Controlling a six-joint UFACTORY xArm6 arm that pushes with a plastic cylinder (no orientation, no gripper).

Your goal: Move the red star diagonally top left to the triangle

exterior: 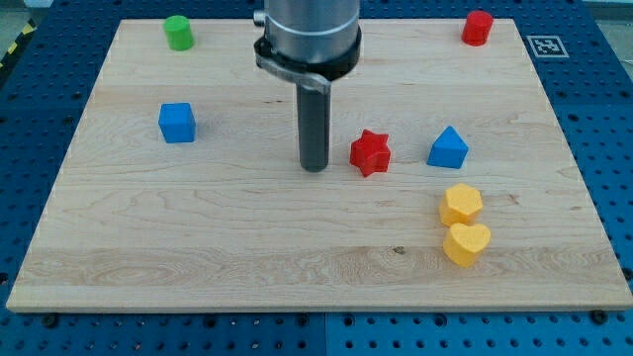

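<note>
The red star [371,151] lies on the wooden board right of centre. The blue triangle [448,147] sits a short way to its right, at about the same height in the view. My tip [315,166] rests on the board just left of the red star, with a small gap between them. The rod rises from it to the arm's grey body at the view's top.
A blue cube [177,123] is at the left. A green cylinder [179,32] is at the top left. A red cylinder [478,28] is at the top right. A yellow hexagon [461,205] and a yellow heart [466,243] sit below the triangle. The board's edge [316,307] runs along the bottom.
</note>
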